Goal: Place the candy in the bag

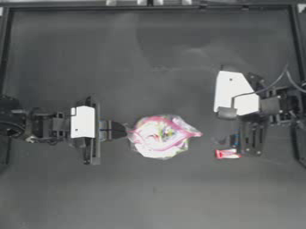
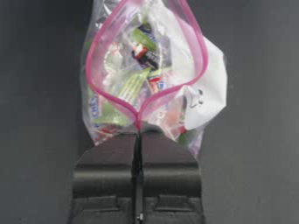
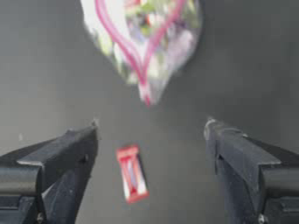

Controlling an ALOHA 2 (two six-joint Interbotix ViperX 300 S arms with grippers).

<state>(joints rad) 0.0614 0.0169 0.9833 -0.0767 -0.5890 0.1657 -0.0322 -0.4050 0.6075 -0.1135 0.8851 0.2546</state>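
Left end effector pinches the bag by its seal at frame centre, mouth gaping. Right end effector hovers wide open over the candy, lower right on the surface; the pickup comes next, needing a descent and close.

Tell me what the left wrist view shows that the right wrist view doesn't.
Only the left wrist view shows the left pincer shut on the bag at one end of its pink seal. Only the right wrist view shows the candy lying on the table between the open right pincer jaws. Both show the bag's open mouth with sweets inside.
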